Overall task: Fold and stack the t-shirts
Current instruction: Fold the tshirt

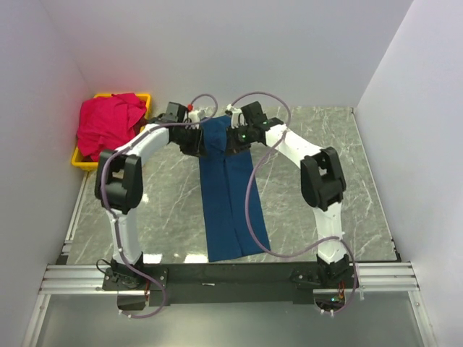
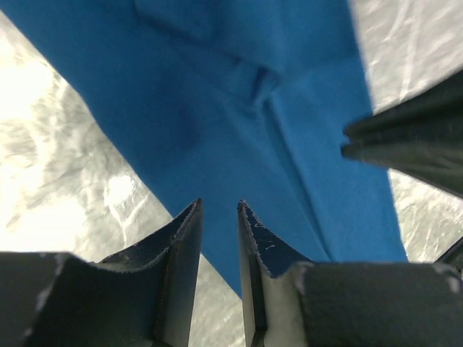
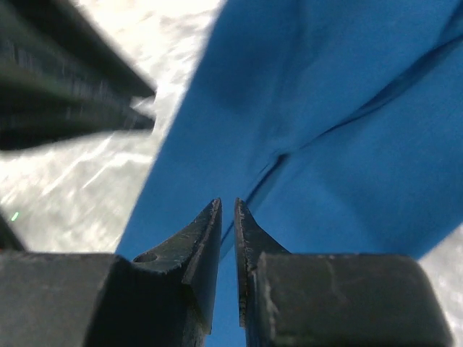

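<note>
The navy blue t-shirt (image 1: 231, 195) lies on the table as a long narrow strip running from the far middle to the near edge. My left gripper (image 1: 197, 141) hovers at the far left edge of the strip, jaws a little apart and empty (image 2: 218, 206), above the blue cloth (image 2: 239, 123). My right gripper (image 1: 233, 141) hovers at the middle of the far part of the strip, jaws almost closed with a thin gap and nothing between them (image 3: 226, 202), above a seam in the cloth (image 3: 340, 144). The red-pink t-shirt (image 1: 108, 123) lies crumpled in the bin.
The yellow plastic bin (image 1: 83, 160) stands at the far left corner against the wall. Grey marbled table (image 1: 302, 244) lies on both sides of the strip. White walls close the left, far and right sides. Each wrist view shows the other gripper's fingers (image 2: 412, 144) close by.
</note>
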Robot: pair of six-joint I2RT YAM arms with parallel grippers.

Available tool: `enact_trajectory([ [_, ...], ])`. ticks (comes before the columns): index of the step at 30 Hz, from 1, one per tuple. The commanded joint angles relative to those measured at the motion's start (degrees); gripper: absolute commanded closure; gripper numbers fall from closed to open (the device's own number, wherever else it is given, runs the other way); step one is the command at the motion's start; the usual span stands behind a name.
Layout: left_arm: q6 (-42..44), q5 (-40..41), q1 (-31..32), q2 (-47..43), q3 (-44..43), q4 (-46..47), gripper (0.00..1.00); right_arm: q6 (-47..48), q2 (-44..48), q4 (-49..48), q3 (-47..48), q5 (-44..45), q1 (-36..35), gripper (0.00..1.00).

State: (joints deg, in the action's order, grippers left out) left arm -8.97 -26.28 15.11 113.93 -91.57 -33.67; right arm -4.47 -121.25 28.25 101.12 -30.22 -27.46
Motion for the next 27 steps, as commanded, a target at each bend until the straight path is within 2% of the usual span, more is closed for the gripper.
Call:
enact_trajectory([
  [1,-1.31,-3.51,-0.08,2.52,-0.89,1.68,0.68,-4.4,-3.02,-5.31,4.61,3.67,0.48,0.8],
  [11,-0.43,-0.26,-1.49,14.9,-10.02,-0.6,0.72,-12.31,-11.89,-11.81,4.7,7.45,4.69,0.82],
  [16,-0.17,0.35,-2.72,18.87,-15.47,-1.57,0.72,-14.25,-15.33,-11.02,7.51,7.37,6.1,0.82],
  [27,-1.84,-1.49,-3.16,25.11,-24.44,-1.83,0.71,-16.97,-23.15,-7.07,20.94,4.56,9.71,0.82],
])
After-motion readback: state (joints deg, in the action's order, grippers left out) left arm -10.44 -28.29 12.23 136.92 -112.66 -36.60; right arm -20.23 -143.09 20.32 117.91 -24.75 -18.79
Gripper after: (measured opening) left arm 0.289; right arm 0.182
